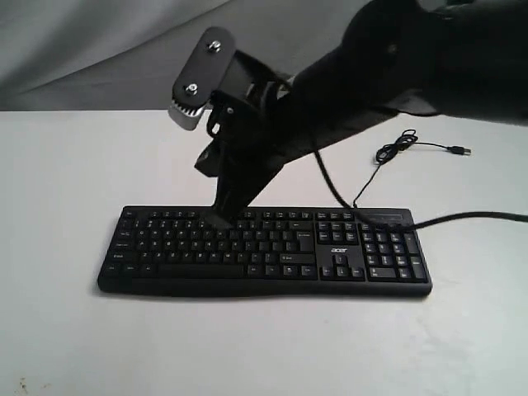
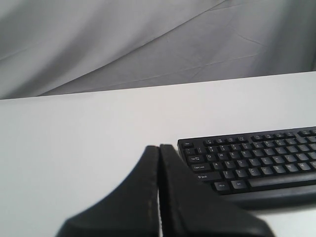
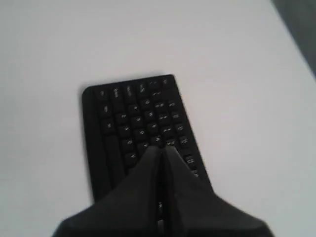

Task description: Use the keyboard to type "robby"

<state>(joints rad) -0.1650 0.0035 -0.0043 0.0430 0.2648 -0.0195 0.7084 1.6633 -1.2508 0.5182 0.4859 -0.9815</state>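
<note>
You have a plain white table with a few tiny dark specks at the lower left of the exterior view. Behind its far edge hangs a grey cloth backdrop, creased in long diagonal folds.

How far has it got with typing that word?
Done: cannot tell, as nothing in view shows what was typed. In hand: the right gripper, jaws shut, has its tip up in the air over the keyboard. The left gripper, jaws shut, hovers off the keyboard's end. Left: whichever letters remain.
</note>
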